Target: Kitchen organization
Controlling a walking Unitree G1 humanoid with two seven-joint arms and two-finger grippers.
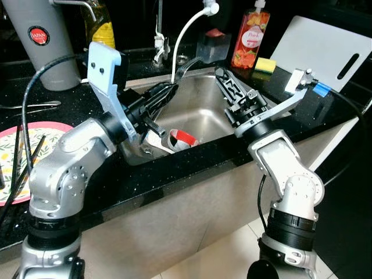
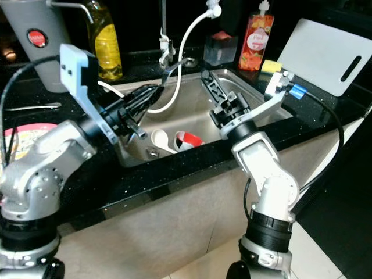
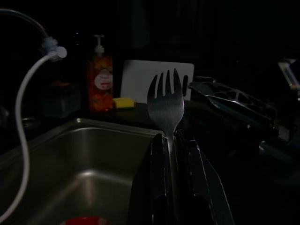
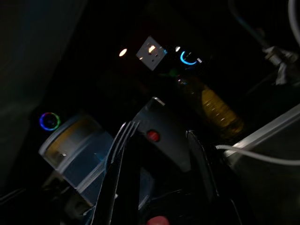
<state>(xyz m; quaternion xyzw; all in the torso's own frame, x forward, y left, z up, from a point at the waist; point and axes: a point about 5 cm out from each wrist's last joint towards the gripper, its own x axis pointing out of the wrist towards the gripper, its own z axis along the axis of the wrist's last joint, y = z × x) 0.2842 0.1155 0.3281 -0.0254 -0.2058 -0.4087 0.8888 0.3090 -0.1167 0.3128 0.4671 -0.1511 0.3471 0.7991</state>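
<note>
- Fork (image 3: 166,105): the left gripper (image 3: 174,140) has its two black fingers squeezed tight on the handle, and the prongs stick up past the fingertips. It hangs over the left side of the sink (image 1: 204,93).
- Right gripper (image 1: 224,78) is over the right side of the sink. Its fingers are apart with nothing between them.
- Red and white cup (image 1: 181,139) lies on its side at the bottom of the sink, between the two arms. A white spoon (image 2: 160,140) lies just beside it.
- Pink plate (image 1: 43,136) with a flower pattern sits on the black counter (image 1: 192,163), near the robot's left side. Dark sticks (image 1: 23,160) lie across it.
- White hose (image 1: 183,38) curves down from the tap into the sink.
- Yellow sponge (image 1: 265,64) sits on the counter behind the sink, on the right.
- Red soap bottle (image 1: 250,39) with a pump stands just beside the sponge.
- White cutting board (image 1: 322,46) leans at the back on the right.
- Yellow oil bottle (image 2: 106,43) stands at the back on the left, next to a tall grey flask (image 1: 40,40) with a red round label.
</note>
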